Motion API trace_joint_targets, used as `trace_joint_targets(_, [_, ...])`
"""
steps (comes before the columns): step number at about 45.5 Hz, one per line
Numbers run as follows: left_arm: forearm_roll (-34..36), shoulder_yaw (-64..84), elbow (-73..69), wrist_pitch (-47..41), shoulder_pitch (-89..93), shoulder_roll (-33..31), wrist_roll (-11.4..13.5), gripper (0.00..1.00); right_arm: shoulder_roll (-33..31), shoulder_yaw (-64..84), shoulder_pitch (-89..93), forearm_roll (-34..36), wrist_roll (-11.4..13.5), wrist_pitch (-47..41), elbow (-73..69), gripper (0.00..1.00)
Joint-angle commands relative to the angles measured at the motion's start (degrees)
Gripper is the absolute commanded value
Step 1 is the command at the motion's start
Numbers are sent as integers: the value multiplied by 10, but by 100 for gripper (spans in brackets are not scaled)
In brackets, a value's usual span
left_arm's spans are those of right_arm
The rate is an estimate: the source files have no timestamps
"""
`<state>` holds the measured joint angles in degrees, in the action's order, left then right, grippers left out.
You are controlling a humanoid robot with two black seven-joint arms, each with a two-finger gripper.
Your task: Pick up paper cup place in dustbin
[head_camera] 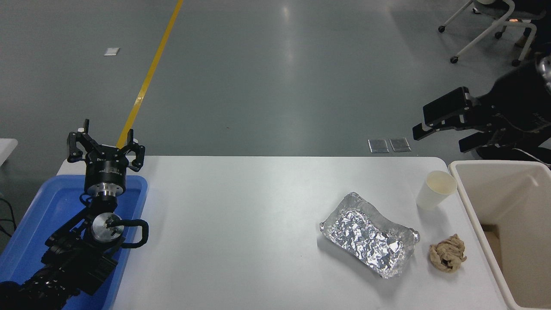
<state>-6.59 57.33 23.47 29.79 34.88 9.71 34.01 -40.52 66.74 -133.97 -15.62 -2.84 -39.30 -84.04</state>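
The white paper cup (pixel 434 190) stands upright on the white table near its far right corner, just left of the cream-beige dustbin (pixel 468 206). My right gripper (pixel 435 128) is open and empty. It hangs in the air beyond the table's far edge, above and behind the cup, and touches nothing. My left gripper (pixel 105 145) is open and parked over the blue tray (pixel 36 206) at the lower left.
A crinkled silver foil tray (pixel 370 234) lies left of and nearer than the cup. A crumpled brown paper ball (pixel 447 255) lies beside the dustbin's wall. An office chair (pixel 486 23) stands on the floor at the top right.
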Motion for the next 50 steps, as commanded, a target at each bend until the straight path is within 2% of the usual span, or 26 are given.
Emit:
trace_joint_targets(1, [0, 0, 0, 0, 0, 0, 0, 99, 6, -7, 173, -6, 0, 108, 115, 100])
trace_joint_targets(9, [0, 0, 0, 0, 1, 0, 0, 99, 15, -51, 325, -4, -1, 158, 235, 100])
trace_joint_targets(22, [0, 0, 0, 0, 1, 0, 0, 99, 61, -165, 562, 3, -1, 173, 446, 100])
trace_joint_targets(50, [0, 0, 0, -1, 1, 0, 0, 99, 182, -204, 737, 4, -1, 181, 653, 100])
